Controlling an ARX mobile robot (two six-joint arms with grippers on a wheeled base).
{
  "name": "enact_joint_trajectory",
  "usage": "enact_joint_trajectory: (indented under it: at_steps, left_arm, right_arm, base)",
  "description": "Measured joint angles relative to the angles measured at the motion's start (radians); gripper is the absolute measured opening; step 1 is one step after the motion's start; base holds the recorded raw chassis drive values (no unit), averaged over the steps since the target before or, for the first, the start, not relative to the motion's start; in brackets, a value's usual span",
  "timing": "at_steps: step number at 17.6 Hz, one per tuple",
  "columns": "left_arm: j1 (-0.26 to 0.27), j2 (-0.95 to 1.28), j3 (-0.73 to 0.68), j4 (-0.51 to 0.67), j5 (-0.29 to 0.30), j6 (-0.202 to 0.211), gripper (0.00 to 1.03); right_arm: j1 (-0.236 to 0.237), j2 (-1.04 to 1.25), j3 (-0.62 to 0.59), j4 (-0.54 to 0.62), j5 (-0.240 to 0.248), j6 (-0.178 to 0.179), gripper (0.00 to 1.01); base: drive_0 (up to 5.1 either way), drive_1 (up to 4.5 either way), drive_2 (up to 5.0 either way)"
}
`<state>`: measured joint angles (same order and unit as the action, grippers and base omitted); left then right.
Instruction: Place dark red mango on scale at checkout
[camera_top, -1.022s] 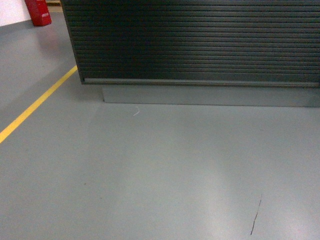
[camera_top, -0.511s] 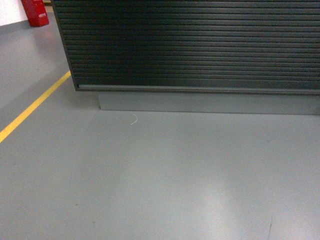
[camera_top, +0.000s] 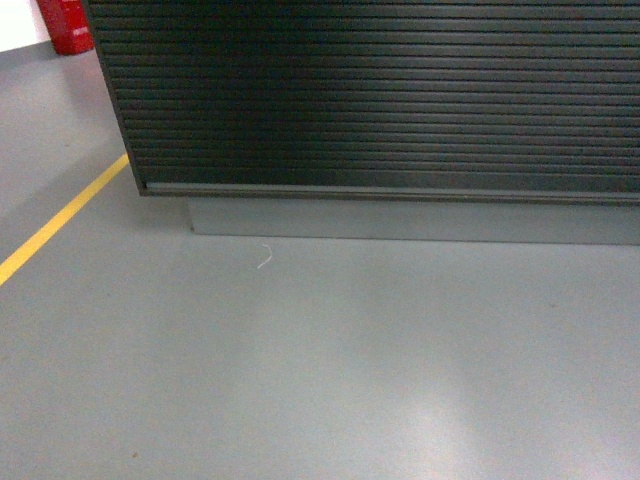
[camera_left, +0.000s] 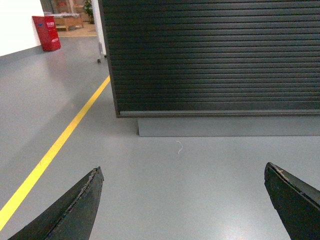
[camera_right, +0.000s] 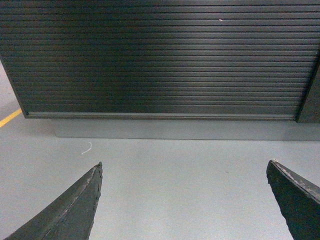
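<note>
Grey floor (camera_top: 320, 380) fills most of my head camera, smooth and a little shiny, with a pale glare patch low and right of centre. Above it I've got the checkout (camera_top: 380, 100), its black slatted front running across the top of the view and off the right edge, sitting on a recessed grey plinth (camera_top: 400, 222). Its left corner is in sight; the counter top is out of frame in all three views, so I can't see the scale, and I can't see the dark red mango anywhere either.

On my left wrist camera, the same slatted front (camera_left: 215, 55) stands ahead, and a yellow floor line (camera_left: 60, 145) runs diagonally along the left side. The left gripper (camera_left: 182, 200) has its jaws wide apart, one dark fingertip in each lower corner, nothing but bare floor between them.

Right wrist camera: the right gripper (camera_right: 182, 200) shows the same picture, jaws spread wide, empty, slats ahead.

Far back on the left there's a red cabinet (camera_left: 46, 33) against the white wall, and past it some wooden furniture, too small to make out.

Smallest thing: a thin white scrap (camera_top: 264, 257), curled, lying on the floor just in front of the plinth, near the counter's left corner.
</note>
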<state>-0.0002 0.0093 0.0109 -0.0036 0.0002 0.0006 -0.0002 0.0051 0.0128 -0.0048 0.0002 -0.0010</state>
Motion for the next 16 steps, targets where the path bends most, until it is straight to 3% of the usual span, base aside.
enact_joint_trajectory:
  at_steps: [16]
  left_arm:
    - [0.000,0.000,0.000,0.000,0.000,0.000,0.98]
  right_arm:
    - [0.000,0.000,0.000,0.001,0.000,0.000,0.98]
  base:
    - [0.0,2.70,-2.7]
